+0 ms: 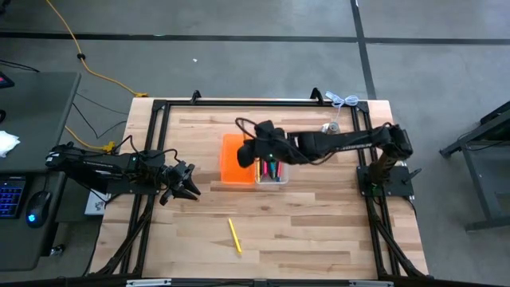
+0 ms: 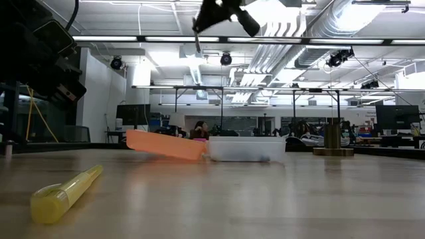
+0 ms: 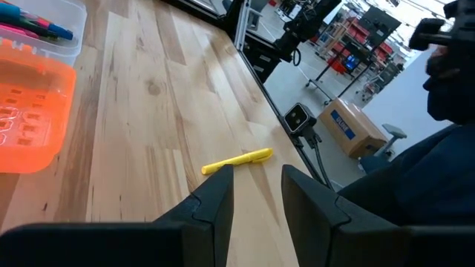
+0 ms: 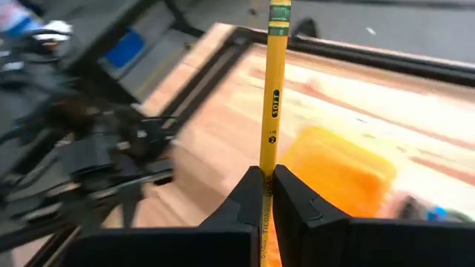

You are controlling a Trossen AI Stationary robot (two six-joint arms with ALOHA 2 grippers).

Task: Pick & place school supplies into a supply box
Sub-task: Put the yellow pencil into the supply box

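Note:
The supply box lies at the table's middle: orange half (image 1: 233,163) (image 2: 166,144) (image 3: 30,111) beside the clear tray (image 1: 273,172) (image 2: 246,149), which holds several coloured pens (image 1: 271,169). My right gripper (image 1: 247,151) (image 4: 268,178) hangs high over the box's orange half, shut on a yellow pencil (image 4: 272,96). A yellow highlighter (image 1: 234,235) (image 2: 63,192) (image 3: 237,160) lies flat on the near part of the table. My left gripper (image 1: 188,186) (image 3: 256,185) is open and empty, left of the box. My right gripper pinches the yellow pencil between its two fingers on the shaft (image 4: 267,182). The pencil lies along the fingers and runs out past their tips, its green-banded eraser end (image 4: 279,15) farthest from them. It is lifted clear of the table and the box.
A silver bell-shaped object (image 1: 333,126) (image 2: 333,139) stands near the table's far right corner. A black frame (image 1: 159,108) runs along the table's edges. Bare wood (image 1: 319,223) spreads over the near half around the highlighter. A person in dark clothes (image 3: 438,89) shows beyond the table's edge.

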